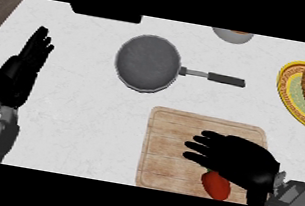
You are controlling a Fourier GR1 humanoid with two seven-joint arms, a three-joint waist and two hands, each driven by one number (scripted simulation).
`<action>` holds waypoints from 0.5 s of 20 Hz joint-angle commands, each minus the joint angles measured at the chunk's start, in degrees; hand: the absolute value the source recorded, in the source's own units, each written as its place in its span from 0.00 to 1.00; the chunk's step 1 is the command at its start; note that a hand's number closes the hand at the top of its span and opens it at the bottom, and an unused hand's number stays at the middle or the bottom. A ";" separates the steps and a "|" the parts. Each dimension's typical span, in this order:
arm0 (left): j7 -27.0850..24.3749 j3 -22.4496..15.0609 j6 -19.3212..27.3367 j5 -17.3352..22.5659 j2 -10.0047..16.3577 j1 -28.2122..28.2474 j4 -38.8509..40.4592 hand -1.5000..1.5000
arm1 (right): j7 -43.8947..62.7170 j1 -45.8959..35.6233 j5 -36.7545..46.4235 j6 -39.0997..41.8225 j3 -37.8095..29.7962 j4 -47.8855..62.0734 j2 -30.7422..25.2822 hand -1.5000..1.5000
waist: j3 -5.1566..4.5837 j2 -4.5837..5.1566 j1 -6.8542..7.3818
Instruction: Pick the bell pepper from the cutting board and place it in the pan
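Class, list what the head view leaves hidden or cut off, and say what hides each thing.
All in the head view.
Pepper: upper part under the right hand; grip cannot be told.
Bowl: mostly cut off by the top edge.
Black object: cut off by the top edge; unidentifiable.
Plate: right side cut off by the right edge.

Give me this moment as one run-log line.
stage: pre-grasp | right hand: open over red bell pepper on wooden cutting board | grey round pan: empty | left hand: open, resting at left
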 commanded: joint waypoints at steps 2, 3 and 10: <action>-0.63 -0.58 0.21 -1.94 -1.35 -1.75 1.74 0.50 | -3.61 5.19 5.99 -5.78 2.60 3.34 -0.26 0.00 | 0.02 0.05 -0.18; 1.48 0.64 -1.32 -0.57 -0.57 1.97 -2.56 0.50 | -2.05 3.35 5.17 -0.58 0.08 0.18 2.52 0.00 | 0.01 -0.03 0.02; 2.72 1.79 -0.72 -1.99 -0.94 -0.52 -1.49 0.50 | -4.95 1.02 11.47 -1.84 -0.28 5.61 3.75 0.00 | 0.01 0.00 0.09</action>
